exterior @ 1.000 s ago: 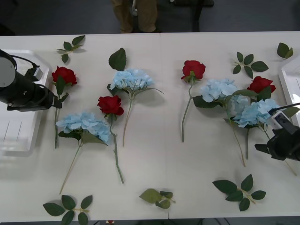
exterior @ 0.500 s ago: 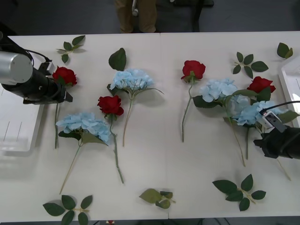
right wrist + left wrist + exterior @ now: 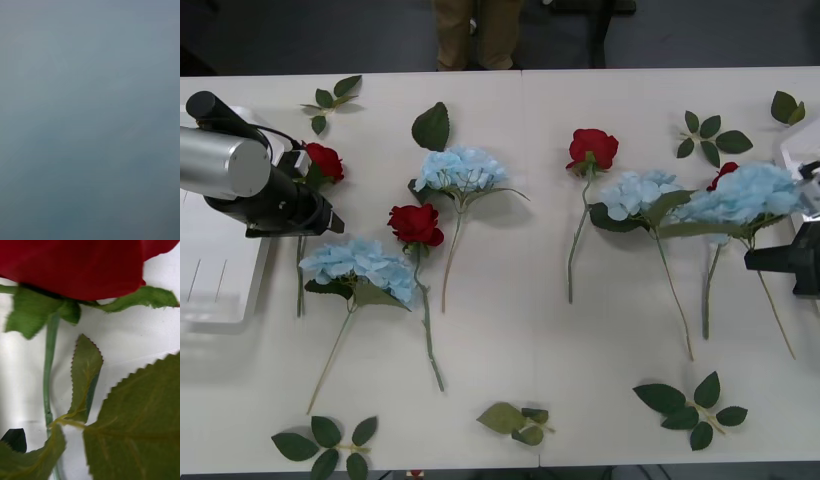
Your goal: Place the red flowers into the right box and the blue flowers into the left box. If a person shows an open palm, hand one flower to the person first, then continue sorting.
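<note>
My left gripper [image 3: 320, 215] hovers low over the stem of the far-left red flower [image 3: 323, 160]. The left wrist view shows that bloom [image 3: 75, 266], its stem and its leaves very close. At the right edge, my right gripper [image 3: 758, 262] is shut on a raised blue flower [image 3: 745, 192], whose head half hides a red flower [image 3: 725, 173]. More red flowers [image 3: 416, 224] [image 3: 593, 148] and blue flowers [image 3: 463, 168] [image 3: 360, 265] [image 3: 642, 192] lie on the table. The left box [image 3: 210, 300] sits behind my left arm. A corner of the right box [image 3: 795, 150] shows. The person [image 3: 475, 30] stands beyond the table, seen as legs.
Loose green leaf sprigs [image 3: 330, 100] [image 3: 690, 405] [image 3: 520, 420] [image 3: 325, 445] [image 3: 710, 135] lie scattered around the white table. A single big leaf [image 3: 432, 127] lies near the back. The right wrist view is a plain grey-blue blur.
My left arm swung right and down over the far-left red flower. My right arm pulled back to the right and lifted a blue flower, whose head now covers most of the right red flower.
</note>
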You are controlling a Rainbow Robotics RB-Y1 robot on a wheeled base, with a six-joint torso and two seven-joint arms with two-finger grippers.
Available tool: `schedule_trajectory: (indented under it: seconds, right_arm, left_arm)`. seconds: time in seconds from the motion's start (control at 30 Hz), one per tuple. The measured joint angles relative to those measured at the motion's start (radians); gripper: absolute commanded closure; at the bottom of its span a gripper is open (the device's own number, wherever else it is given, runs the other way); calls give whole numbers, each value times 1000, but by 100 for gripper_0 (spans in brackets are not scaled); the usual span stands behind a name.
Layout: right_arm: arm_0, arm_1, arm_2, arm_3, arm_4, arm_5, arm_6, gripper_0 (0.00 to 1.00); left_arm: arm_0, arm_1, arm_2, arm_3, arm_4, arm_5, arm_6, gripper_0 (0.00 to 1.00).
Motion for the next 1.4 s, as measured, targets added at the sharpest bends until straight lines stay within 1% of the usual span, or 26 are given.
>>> schedule_trajectory:
  seconds: [0.1, 0.2, 0.3, 0.37, 0.43, 0.53, 0.6, 0.67, 0.73, 0.77, 0.8, 0.83, 0.87, 0.9, 1.0, 1.1, 1.23, 1.4]
  right_arm:
    - [0, 25, -49, -19, -133, 63, -1, 100]
    - [-4, 73, -54, -74, -212, 84, -37, 100]
    - [-28, 159, -54, -157, -213, 84, -209, 100]
    - [-61, 237, -53, -218, -171, 79, -371, 100]
    - [-103, 327, -49, -283, -75, 60, -507, 100]
    - [-175, 458, -21, -362, 99, 29, -618, 100]
    - [-226, 529, 20, -378, 168, 2, -681, 100]
    - [-268, 576, 79, -379, 213, -65, -751, 100]
    - [-301, 603, 158, -378, 264, -179, -812, 100]
    - [-316, 609, 204, -377, 286, -243, -826, 100]
    - [-330, 610, 253, -375, 301, -313, -828, 100]
    - [-344, 610, 302, -367, 307, -383, -828, 100]
    - [-357, 610, 348, -356, 308, -446, -828, 100]
    - [-371, 610, 396, -342, 308, -508, -828, 100]
    - [-412, 610, 506, -294, 307, -624, -828, 100]
    - [-440, 610, 562, -263, 291, -692, -828, 100]
    - [-449, 610, 571, -255, 279, -701, -828, 100]
    - [-449, 610, 571, -255, 242, -702, -828, 100]
  left_arm:
    - [0, -8, 0, 2, -5, -4, 0, 4]
    - [0, -9, 0, 2, -10, -12, 0, 4]
    - [0, -9, 0, 3, -20, -15, 0, 4]
    - [0, -9, 0, 4, -28, -29, 0, 4]
    - [0, -9, 0, 5, -35, -48, 0, 4]
    - [1, -10, 0, 5, -45, -57, 0, 4]
    - [1, -10, 0, 6, -49, -59, 0, 4]
    - [1, -10, 0, 6, -52, -59, 0, 4]
    - [2, -10, 0, 7, -55, -59, 0, 5]
    - [2, -10, 0, 7, -57, -60, 0, 20]
    - [2, -10, 0, 7, -59, -61, 0, 39]
    - [3, -10, 0, 7, -61, -63, 0, 74]
    - [4, -10, 0, 7, -63, -66, 0, 93]
    - [6, -10, 0, 7, -67, -69, 0, 99]
    - [14, -11, 0, 7, -76, -78, 0, 100]
    - [31, -11, 0, 7, -82, -99, 0, 100]
    - [51, -10, 0, 7, -92, -114, 0, 100]
    - [52, -10, -8, 7, -97, -134, 0, 100]
